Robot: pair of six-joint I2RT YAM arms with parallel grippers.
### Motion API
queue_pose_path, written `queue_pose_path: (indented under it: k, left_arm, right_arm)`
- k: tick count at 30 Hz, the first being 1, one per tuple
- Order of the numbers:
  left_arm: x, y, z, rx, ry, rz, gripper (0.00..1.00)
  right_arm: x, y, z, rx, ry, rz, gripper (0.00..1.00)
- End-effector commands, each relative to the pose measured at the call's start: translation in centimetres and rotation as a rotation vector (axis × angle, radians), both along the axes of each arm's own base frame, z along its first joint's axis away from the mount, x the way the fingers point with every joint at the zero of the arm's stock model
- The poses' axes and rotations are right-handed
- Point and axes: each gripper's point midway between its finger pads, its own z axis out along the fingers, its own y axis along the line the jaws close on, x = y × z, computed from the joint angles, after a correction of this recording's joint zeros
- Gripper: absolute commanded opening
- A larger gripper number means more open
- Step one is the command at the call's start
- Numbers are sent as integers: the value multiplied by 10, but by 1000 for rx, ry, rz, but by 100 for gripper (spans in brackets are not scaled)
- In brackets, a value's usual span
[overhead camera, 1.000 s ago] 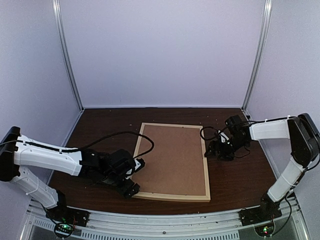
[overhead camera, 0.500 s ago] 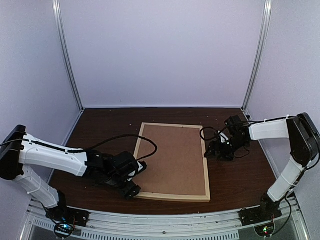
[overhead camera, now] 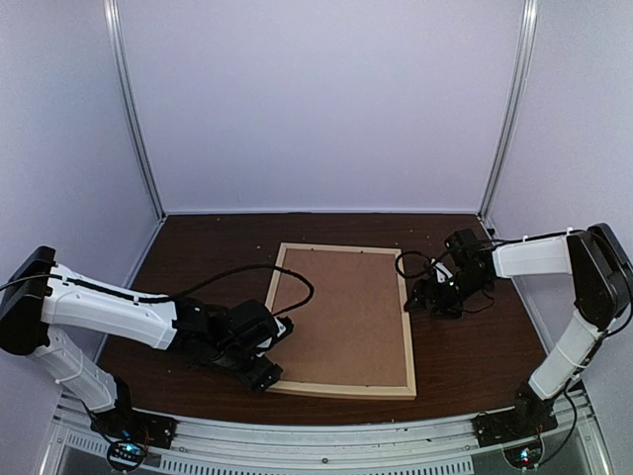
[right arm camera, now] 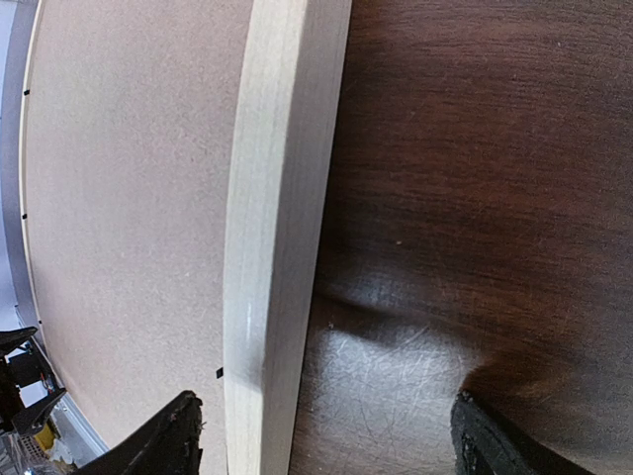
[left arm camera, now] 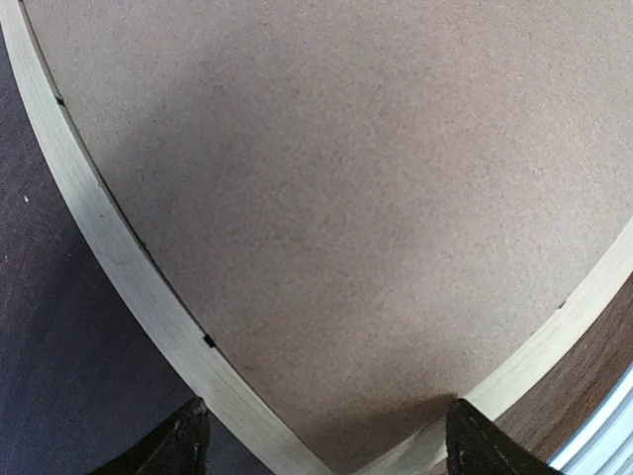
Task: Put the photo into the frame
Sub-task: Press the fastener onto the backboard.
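the frame lies flat at the middle of the table, its opening filled by a brown backing board. your left gripper stands wide open astride the frame's near-left corner, gripping nothing. your right gripper spans the right rail, equally wide and empty.

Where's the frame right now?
In the top view, the frame lies flat in the middle of the table, its near-left corner at the left end effector, its right rail beside the right end effector.
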Motion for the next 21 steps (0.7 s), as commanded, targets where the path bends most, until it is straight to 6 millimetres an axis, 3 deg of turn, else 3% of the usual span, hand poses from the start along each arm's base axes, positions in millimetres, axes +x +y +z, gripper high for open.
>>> queue_pose_path:
  k: [1, 7, 13, 21]
  left_arm:
    - [6, -6, -2, -3, -22, 17, 83]
    - [8, -8, 0, -4, -30, 18, 84]
    - [10, -7, 4, 12, -40, 9, 86]
    - [15, -13, 31, -49, -91, -2, 90]
  right_arm:
    - [0, 0, -2, -11, -6, 2, 86]
    - [-1, 0, 1, -8, -11, 6, 86]
    - [-8, -1, 21, -2, -56, 18, 87]
    - [-31, 7, 31, -36, -79, 73, 88]
